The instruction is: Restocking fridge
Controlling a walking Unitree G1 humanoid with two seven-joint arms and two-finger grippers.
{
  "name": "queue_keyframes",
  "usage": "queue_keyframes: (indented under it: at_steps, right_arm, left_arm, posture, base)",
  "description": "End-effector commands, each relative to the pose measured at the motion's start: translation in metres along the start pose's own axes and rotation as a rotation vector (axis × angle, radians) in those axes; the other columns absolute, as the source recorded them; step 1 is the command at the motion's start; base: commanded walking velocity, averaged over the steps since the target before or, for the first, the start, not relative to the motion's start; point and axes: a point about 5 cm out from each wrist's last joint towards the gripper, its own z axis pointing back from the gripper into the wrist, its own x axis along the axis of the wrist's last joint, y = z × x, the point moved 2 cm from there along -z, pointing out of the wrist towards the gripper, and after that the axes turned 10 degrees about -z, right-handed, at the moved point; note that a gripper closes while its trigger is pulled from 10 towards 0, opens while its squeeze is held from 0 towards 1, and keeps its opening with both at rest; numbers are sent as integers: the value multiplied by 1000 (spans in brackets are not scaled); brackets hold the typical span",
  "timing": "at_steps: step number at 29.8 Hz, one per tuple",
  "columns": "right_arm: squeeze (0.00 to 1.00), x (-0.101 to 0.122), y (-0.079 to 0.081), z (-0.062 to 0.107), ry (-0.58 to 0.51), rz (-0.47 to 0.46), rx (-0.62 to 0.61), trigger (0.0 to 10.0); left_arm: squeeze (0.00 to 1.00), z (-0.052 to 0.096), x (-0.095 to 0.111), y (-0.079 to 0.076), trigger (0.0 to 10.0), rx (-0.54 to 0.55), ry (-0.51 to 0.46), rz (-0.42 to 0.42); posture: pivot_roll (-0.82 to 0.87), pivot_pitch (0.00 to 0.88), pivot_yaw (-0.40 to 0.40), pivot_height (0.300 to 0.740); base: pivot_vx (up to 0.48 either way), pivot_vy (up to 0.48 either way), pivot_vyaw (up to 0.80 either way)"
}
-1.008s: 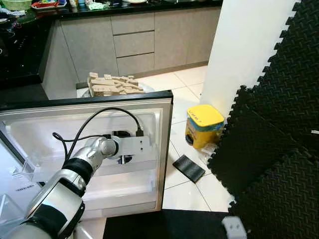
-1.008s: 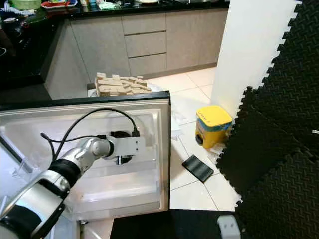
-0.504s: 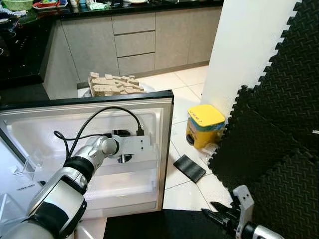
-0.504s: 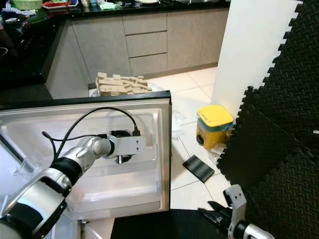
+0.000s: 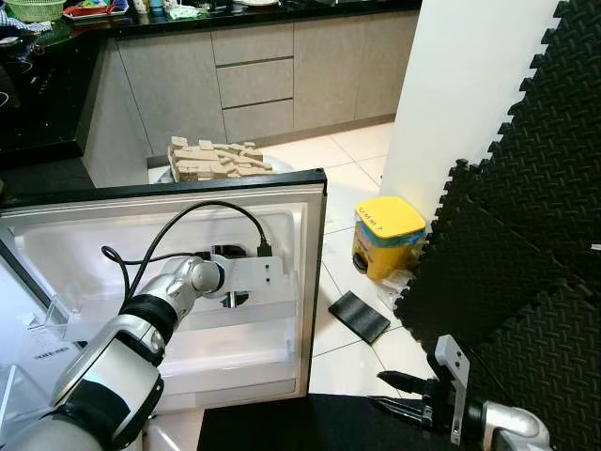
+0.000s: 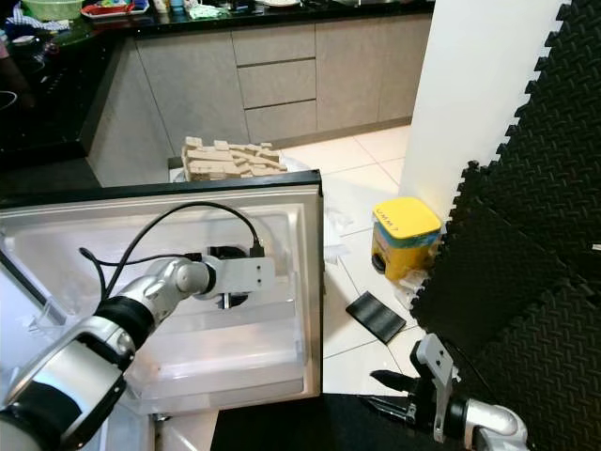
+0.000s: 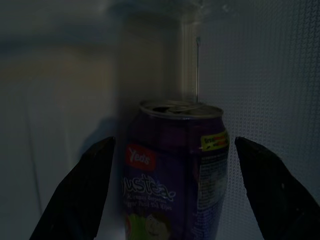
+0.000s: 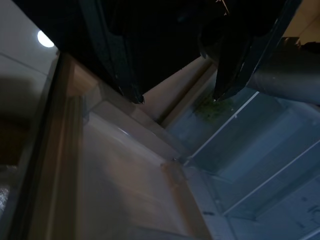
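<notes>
Inside fridge door shelf (image 5: 235,324) | left gripper (image 7: 172,195) spread around purple can (image 7: 172,170) | right gripper (image 5: 399,395) parted, empty

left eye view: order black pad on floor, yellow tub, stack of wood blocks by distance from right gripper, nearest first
From the right gripper, low at the robot's right:
1. Black pad, flat on the tiles just ahead of the gripper, beside the open fridge door.
2. Yellow tub, on the floor beyond the pad, against the white wall.
3. Stack of wood blocks, farthest, behind the door, near the grey cabinets.
</notes>
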Motion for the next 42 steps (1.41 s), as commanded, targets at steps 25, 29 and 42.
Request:
queue_keyframes:
  at_steps: [25,29,42]
  right_arm:
    - [0,31,10,-3,-14,91,51,10000]
    - [0,31,11,-1,-14,88,40,10000]
    - [0,31,12,-4,-10,87,27,10000]
  left_arm:
    - [0,-7,18,5,10000,-29,-11,-42]
    - [0,-9,20,4,10000,-35,-13,-39]
    - [0,-12,21,0,10000,-55,10,-31]
  posture:
    - [-90,0,42,740]
    - [-91,4,45,740]
    - [-90,10,50,740]
  base:
    - [0,0,0]
    - [0,0,0]
    - [0,0,0]
